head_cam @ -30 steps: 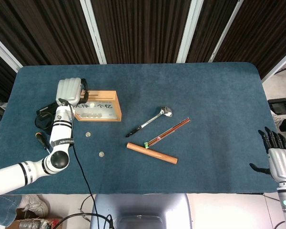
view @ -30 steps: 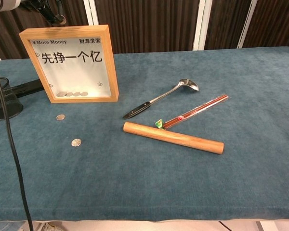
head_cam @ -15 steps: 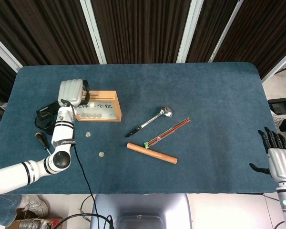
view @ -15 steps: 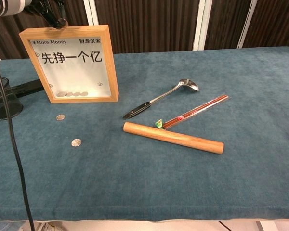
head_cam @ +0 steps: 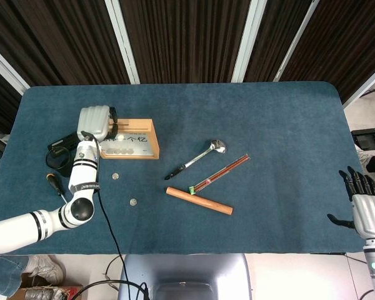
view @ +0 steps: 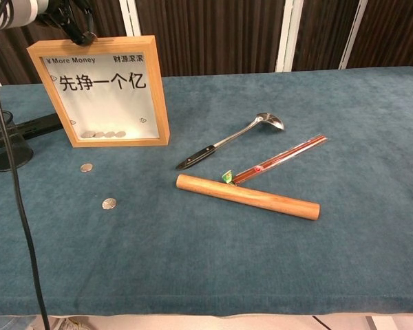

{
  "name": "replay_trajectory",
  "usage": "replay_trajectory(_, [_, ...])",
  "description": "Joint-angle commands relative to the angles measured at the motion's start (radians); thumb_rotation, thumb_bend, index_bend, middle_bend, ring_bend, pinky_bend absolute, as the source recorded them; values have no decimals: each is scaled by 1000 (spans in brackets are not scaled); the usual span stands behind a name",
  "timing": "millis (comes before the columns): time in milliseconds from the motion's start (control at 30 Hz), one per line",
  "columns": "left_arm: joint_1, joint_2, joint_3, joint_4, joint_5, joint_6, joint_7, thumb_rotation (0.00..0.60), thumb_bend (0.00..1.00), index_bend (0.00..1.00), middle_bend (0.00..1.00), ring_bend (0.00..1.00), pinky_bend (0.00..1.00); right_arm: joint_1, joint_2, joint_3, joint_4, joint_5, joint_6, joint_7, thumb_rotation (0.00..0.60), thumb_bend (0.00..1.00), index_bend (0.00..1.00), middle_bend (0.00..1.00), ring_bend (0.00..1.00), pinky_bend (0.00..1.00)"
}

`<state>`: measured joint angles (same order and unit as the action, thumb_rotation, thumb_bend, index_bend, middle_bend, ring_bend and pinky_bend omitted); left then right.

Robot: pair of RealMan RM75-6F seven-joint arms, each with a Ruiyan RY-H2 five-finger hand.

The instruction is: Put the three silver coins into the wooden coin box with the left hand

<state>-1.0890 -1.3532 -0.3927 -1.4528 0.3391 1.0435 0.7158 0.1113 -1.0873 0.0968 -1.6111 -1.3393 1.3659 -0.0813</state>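
Head view: over the last second the left hand (head_cam: 93, 122) has crept a little toward the box (head_cam: 132, 141) and now sits over its left end. Its back faces the camera, so I cannot tell whether the fingers are pinching a coin or are empty. Probably it is at or just past the drop of a coin at the slot. Two coins lie on the cloth in front of the box: one (head_cam: 115, 176) near it, the other (head_cam: 133, 202) farther out. A ladle (head_cam: 197, 159), chopsticks (head_cam: 221, 173) and a wooden rod (head_cam: 199, 200) lie well right of the box, out of the way. The right hand (head_cam: 364, 199) hangs far right of the box, off the table edge, fingers spread and empty.

Chest view: dark fingers and part of the white hand show at the box's (view: 100, 91) top left corner. A row of coins lies inside along its bottom. Near coin (view: 87, 167) and far coin (view: 109, 203) lie untouched in front. A black cup (view: 3, 143) stands left of the box, close to the arm's path back to the coins.
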Motion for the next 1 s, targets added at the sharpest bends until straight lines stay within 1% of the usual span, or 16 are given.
replay_trajectory(33, [-1,0,2,3,-1,-1,-2,600,420,530,1000,1000,1000,0,0,0,0,0,0,0,600,139,0,0,0,0])
replay_trajectory(233, [-2,2,6,1,6,1,-12,600,420,447,1000,1000,1000,1,-1,1,0,4,-4,-2,600,139,0,0,0,0])
replay_trajectory(367, [3,10,8,-20,30,18,-24,600,419,433,1000,1000,1000,2,-1,0,-1,4,-4,-4,600,140,0,0,0,0])
replay_trajectory(433, [15,20,12,-52,78,43,-43,600,420,433,1000,1000,1000,1,-1,0,-1,2,-3,-3,600,139,0,0,0,0])
replay_trajectory(533, [65,53,32,-157,218,110,-106,600,419,431,1000,1000,1000,1,0,-1,-1,-1,-2,-1,600,139,0,0,0,0])
replay_trajectory(600, [125,78,53,-249,336,172,-182,600,419,431,1000,1000,1000,0,1,-3,-3,-5,-1,0,600,139,0,0,0,0])
replay_trajectory(633, [155,87,67,-285,390,199,-217,600,419,431,1000,1000,1000,0,1,-3,-3,-7,0,1,600,139,0,0,0,0])
replay_trajectory(700, [228,98,118,-350,521,265,-291,600,419,431,1000,1000,1000,-1,1,-7,-6,-15,4,0,600,139,0,0,0,0])
replay_trajectory(800, [333,91,219,-388,699,352,-379,600,418,430,1000,1000,1000,-3,1,-13,-8,-28,9,0,600,139,0,0,0,0])
replay_trajectory(900, [424,59,323,-374,830,398,-459,600,419,430,1000,1000,1000,-2,-1,-16,-8,-35,7,-2,600,139,0,0,0,0])
replay_trajectory(1000, [497,2,412,-306,925,420,-517,600,418,431,1000,1000,1000,2,-7,-20,-7,-38,1,-12,600,139,0,0,0,0])
